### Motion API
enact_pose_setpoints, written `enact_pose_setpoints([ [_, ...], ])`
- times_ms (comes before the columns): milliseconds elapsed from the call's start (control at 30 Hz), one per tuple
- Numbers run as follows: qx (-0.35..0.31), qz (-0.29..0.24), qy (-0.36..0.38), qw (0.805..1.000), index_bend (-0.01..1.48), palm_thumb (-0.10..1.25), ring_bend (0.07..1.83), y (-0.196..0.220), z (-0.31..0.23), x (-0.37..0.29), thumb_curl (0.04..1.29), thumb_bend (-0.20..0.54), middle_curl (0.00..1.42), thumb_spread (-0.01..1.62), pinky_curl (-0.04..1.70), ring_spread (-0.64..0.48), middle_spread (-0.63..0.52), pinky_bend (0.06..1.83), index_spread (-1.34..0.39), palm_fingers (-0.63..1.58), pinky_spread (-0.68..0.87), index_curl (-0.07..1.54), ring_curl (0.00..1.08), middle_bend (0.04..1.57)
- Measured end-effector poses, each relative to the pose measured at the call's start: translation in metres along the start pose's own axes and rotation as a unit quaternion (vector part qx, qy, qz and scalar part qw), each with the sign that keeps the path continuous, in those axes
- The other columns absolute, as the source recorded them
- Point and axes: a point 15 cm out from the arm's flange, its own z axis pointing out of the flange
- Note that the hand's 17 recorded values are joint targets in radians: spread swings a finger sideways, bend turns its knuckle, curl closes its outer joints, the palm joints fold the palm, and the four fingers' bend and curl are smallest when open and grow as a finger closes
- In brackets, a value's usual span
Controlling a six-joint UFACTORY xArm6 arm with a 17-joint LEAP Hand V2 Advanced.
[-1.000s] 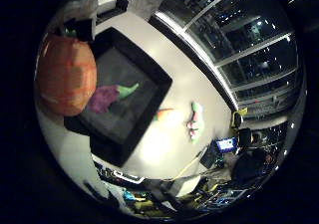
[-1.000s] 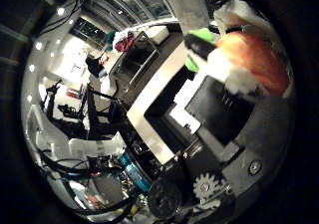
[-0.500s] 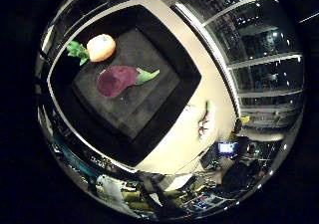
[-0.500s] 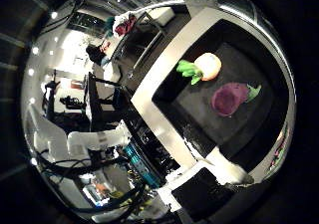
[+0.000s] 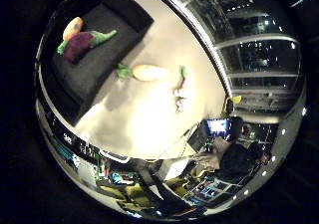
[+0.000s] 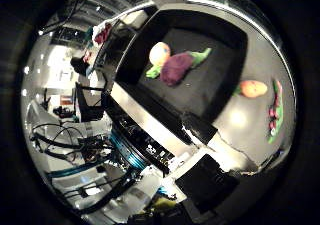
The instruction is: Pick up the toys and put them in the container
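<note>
No writing could be read on any of the toys or on the container. The black container (image 6: pixel 227 32), a shallow square tray with raised walls, sat on a pale surface (image 5: pixel 149 119). Inside it lay two toys touching each other: an orange toy with a green leafy end (image 6: pixel 159 55) and a purple toy with a green stalk (image 6: pixel 177 69).

Two more toys lay on the bare surface outside the container. An orange carrot-like toy with a green top (image 5: pixel 147 72) rested just beside the container's wall, and a slim green and pink toy (image 5: pixel 179 89) lay near it, a little further from the container.

The surface ended at a straight edge, beyond which dark glazed panels with pale frames (image 5: pixel 249 50) ran along the room. Elsewhere the room held desks and racks of equipment, and a lit monitor (image 5: pixel 218 126) stood past the surface's corner.

A white and black part of the hand (image 6: pixel 210 135) reached in at the edge of the thumb-side view, but whether the fingers were released or clenched could not be told; they grasped no toy that showed.
</note>
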Motion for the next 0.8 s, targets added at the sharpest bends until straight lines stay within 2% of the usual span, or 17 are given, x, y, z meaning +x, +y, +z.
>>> enact_pose_setpoints([
  [167,0.025,0.102,0.034,0.994,0.16,0.78,0.38,0.039,0.018,0.099,0.42,-0.021,0.33,1.05,0.28,0.05,0.02,0.41,-0.40,0.27,0.37,0.28,0.23,0.28],
  [300,0.010,0.162,0.029,0.986,0.15,0.78,0.38,0.072,0.048,0.140,0.41,-0.022,0.33,1.05,0.28,0.05,0.02,0.41,-0.37,0.26,0.37,0.27,0.23,0.28],
  [367,0.020,0.186,0.036,0.982,0.15,0.77,0.39,0.073,0.048,0.163,0.41,-0.024,0.33,1.05,0.28,0.07,0.03,0.43,-0.35,0.24,0.37,0.27,0.23,0.27],
  [567,0.025,0.215,0.037,0.976,0.14,0.71,0.36,0.064,0.071,0.192,0.40,-0.029,0.31,1.06,0.30,0.15,0.12,0.49,-0.30,0.07,0.38,0.25,0.23,0.21],
  [800,0.024,0.223,0.035,0.974,0.15,0.65,0.35,0.037,0.098,0.228,0.38,-0.031,0.32,1.05,0.30,0.18,0.17,0.50,-0.28,0.02,0.38,0.24,0.24,0.20],
])
